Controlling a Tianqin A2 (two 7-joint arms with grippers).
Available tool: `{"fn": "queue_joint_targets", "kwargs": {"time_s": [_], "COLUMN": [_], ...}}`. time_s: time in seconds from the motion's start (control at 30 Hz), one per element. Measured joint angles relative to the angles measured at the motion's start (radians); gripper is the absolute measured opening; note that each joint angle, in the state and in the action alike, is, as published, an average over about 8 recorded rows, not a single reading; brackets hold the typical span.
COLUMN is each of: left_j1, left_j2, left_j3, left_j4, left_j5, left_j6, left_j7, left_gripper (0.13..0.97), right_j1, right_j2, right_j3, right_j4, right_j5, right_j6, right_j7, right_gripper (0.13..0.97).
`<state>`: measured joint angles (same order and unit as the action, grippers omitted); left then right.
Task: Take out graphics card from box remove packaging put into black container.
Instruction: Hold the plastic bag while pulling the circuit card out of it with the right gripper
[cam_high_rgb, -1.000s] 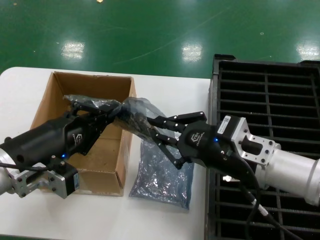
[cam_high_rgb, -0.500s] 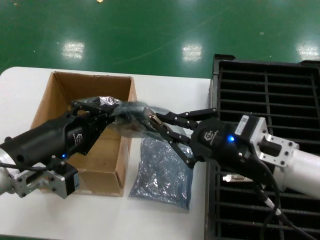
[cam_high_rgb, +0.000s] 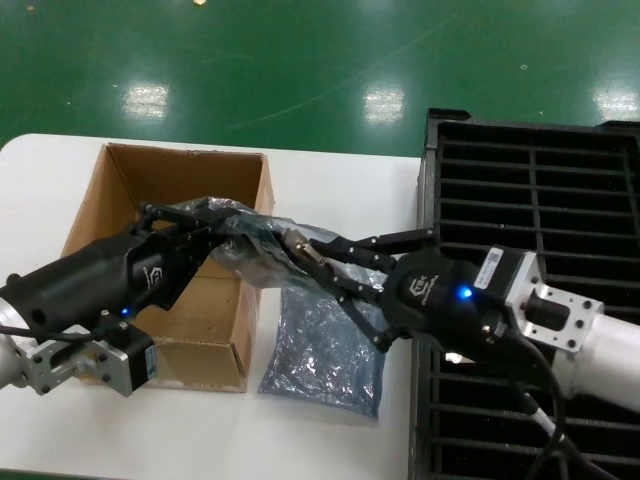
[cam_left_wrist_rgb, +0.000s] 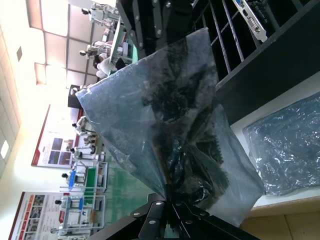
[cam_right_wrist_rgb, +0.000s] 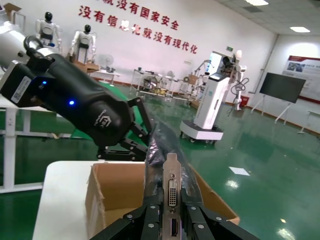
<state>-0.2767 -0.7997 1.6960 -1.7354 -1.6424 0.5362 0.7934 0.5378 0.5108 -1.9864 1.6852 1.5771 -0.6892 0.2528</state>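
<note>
I see the left gripper (cam_high_rgb: 205, 228) clamped on the packaging (cam_high_rgb: 250, 245) above the box (cam_high_rgb: 165, 270), while the right gripper (cam_high_rgb: 325, 262) pinches the graphics card (cam_right_wrist_rgb: 171, 187) by its silver bracket, just beside the bag's open end, near the black container (cam_high_rgb: 560, 210).

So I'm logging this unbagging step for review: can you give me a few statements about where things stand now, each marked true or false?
1. The left gripper is shut on the packaging. True.
2. The right gripper holds the graphics card by its bracket end. True.
3. The box sits inside the black container. False: it stands on the table beside it.
4. An empty bag lies on the table. True.
5. The card is already fully out of its bag. False: most of it is still inside.
</note>
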Motion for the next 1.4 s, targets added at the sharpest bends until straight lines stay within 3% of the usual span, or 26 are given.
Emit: {"fn": "queue_joint_targets", "kwargs": {"time_s": [0.77,1.4], "left_j1": [0.000,0.000], "left_j2": [0.000,0.000], "left_j3": [0.000,0.000], "left_j4": [0.000,0.000], "left_j5": [0.000,0.000], "left_j6": [0.000,0.000], "left_j7": [0.000,0.000], "left_gripper": [0.139,0.139], "right_j1": [0.119,0.036], "right_j2": [-0.094,-0.013], "right_j3": [-0.091,-0.010], "right_j4": [-0.084,0.077], "right_j5": [-0.076,-0.073], "right_j6": [-0.043,0.005], "right_j7": [0.003,0.063], "right_gripper": [0.187,0.187]}}
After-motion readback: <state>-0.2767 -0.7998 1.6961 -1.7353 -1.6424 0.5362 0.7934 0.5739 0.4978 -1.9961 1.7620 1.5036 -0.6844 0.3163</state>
